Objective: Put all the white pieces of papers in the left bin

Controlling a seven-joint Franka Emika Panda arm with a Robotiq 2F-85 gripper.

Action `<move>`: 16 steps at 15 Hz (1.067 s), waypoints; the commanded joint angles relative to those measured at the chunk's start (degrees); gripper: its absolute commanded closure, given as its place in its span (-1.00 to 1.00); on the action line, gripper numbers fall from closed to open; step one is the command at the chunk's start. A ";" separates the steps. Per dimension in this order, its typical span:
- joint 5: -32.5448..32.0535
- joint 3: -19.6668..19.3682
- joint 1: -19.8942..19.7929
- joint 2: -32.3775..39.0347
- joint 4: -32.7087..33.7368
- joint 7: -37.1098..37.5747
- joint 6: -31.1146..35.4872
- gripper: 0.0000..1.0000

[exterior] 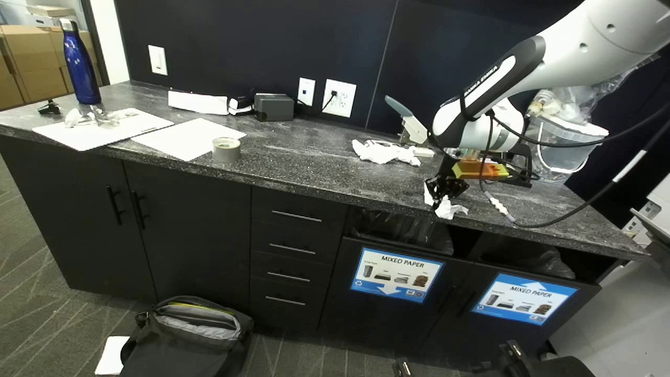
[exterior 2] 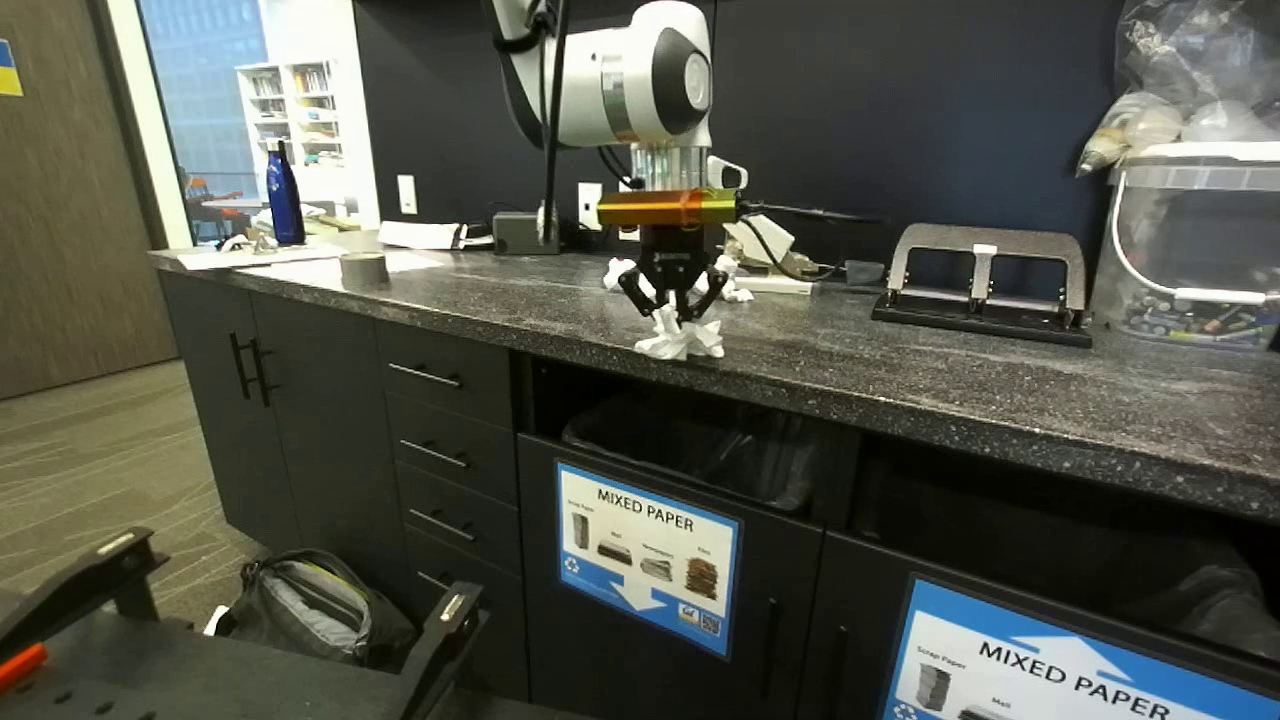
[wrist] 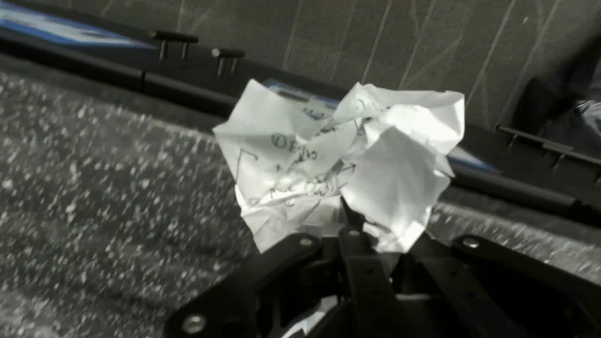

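Along a smooth, dark wall runs a long table of black speckled stone, over matte black cabinets. Above it bends a white robot arm with rounded, smooth joints. Below the stone edge, the left bin shows a flat dark front, a rectangular blue-and-white sign reading MIXED PAPER, and thin clear plastic behind its top; a twin bin front stands just beside it. On the patterned carpet slumps an open dark bag with pale grey lining. Toward one end of the table stands a translucent bucket with a curved handle; toward the opposite end lie smooth, flat white sheets, near a slim blue bottle. Black, jointed fingers are closed on a crumpled paper scrap, its folds sharp and jagged, marked with dark handwriting and arrows. It is near the table's front edge, above the left bin; whether it touches the stone cannot be told. Another crumpled white piece lies farther back on the table.
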 commanded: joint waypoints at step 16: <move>30.61 30.33 -18.85 -1.79 -42.91 -20.74 54.63 0.79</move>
